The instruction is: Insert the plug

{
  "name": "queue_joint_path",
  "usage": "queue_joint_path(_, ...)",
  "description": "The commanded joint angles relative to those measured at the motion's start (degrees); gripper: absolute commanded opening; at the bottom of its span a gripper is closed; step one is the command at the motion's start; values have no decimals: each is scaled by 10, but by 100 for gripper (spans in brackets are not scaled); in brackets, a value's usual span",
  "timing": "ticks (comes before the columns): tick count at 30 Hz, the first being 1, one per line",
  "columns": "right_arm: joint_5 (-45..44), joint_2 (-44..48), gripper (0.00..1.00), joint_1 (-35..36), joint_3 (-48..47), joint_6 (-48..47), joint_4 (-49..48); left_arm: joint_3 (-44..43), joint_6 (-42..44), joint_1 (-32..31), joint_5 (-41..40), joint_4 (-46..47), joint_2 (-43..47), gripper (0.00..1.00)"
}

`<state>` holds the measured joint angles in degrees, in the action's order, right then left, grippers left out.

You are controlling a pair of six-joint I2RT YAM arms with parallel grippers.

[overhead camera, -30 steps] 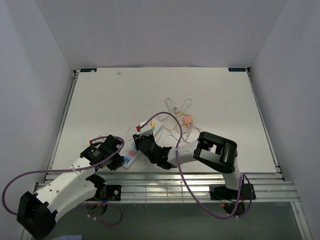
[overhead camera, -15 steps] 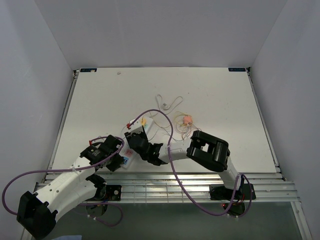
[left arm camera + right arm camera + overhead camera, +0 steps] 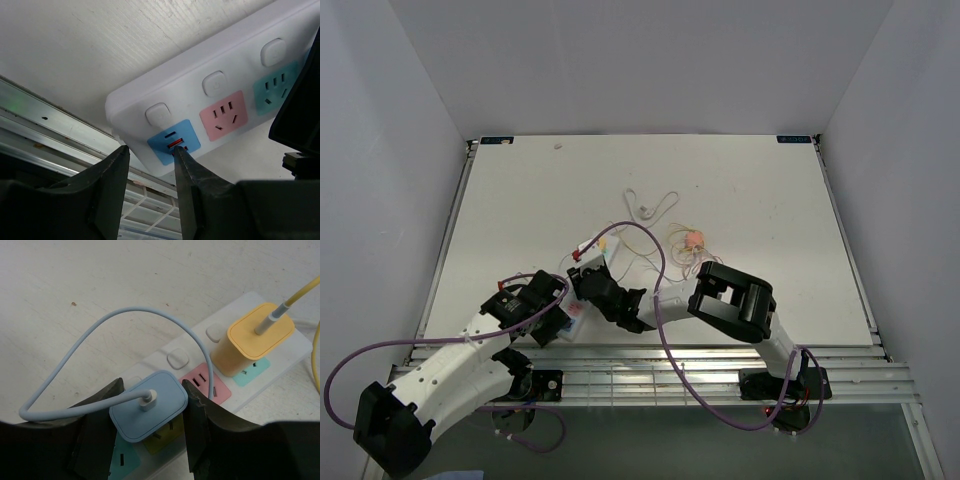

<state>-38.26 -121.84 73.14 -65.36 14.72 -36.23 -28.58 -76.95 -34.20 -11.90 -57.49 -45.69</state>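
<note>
A white power strip [image 3: 582, 300] with coloured sockets lies near the table's front edge. My right gripper [image 3: 150, 407] is shut on a light blue charger plug [image 3: 148, 405], which sits over the strip's yellow-green socket [image 3: 162, 434]. I cannot tell how deep it sits. A yellow charger [image 3: 252, 342] is plugged in beside the pink socket [image 3: 207, 385]. My left gripper [image 3: 150, 155] is open at the strip's end [image 3: 135, 107]. One fingertip [image 3: 182, 157] overlaps the blue USB panel [image 3: 174, 141]. In the top view the right gripper [image 3: 592, 283] is over the strip and the left gripper [image 3: 558, 322] at its near end.
Thin cables [image 3: 650, 205] and a small orange plug [image 3: 695, 240] lie on the white table behind the strip. A metal rail and grating [image 3: 60, 135] run along the front edge, right next to the strip's end. A purple arm cable [image 3: 655, 250] arches over the right wrist.
My right gripper has moved left with the blue plug. The power strip and its trailing cables have shifted left with it. The left arm has hardly moved.
</note>
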Motion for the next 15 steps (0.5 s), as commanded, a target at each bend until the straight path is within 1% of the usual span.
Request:
queue_joint_path(1, 147, -106, 8, 19, 81, 34, 246, -24, -87, 2, -49, -7, 8, 53)
queue_joint_path(2, 140, -103, 8, 20, 84, 36, 245, -25, -86, 2, -48, -7, 8, 54)
queue_joint_path(3, 135, -93, 8, 19, 88, 39, 249, -27, -85, 2, -49, -7, 8, 57)
queue_joint_path(6, 106, -68, 8, 19, 92, 52, 263, -33, -80, 2, -50, -7, 8, 59)
queue_joint_path(10, 64, -42, 13, 19, 52, 67, 316, -46, -68, 2, -46, -8, 12, 62)
queue_joint_path(15, 19, -7, 16, 15, 1, 74, 361, -70, -55, 2, -50, -18, 30, 65)
